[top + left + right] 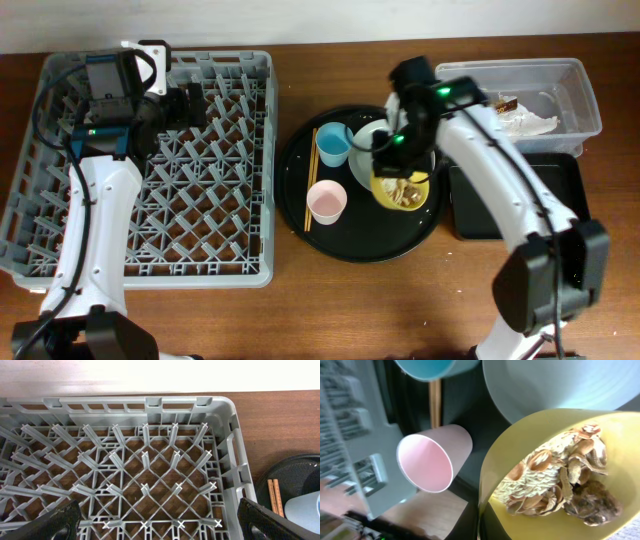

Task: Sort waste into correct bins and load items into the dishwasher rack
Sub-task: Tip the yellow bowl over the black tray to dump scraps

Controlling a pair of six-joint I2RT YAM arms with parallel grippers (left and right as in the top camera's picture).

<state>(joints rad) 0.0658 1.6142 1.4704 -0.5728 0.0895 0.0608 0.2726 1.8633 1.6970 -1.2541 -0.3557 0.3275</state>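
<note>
at the right tool (388, 168), the yellow bowl (403, 192) is clamped by its rim, noodle scraps (555, 480) inside; pink cup (432, 457) just beside it. left tool (162, 525) spread wide above the dishwasher rack (235, 435).

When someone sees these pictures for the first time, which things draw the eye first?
The big grey dishwasher rack takes the left half of the table. Above the round black tray to its right, the right gripper pinches the rim of the yellow bowl, heaped with beige food scraps, beside a pink cup and a blue cup.
</note>
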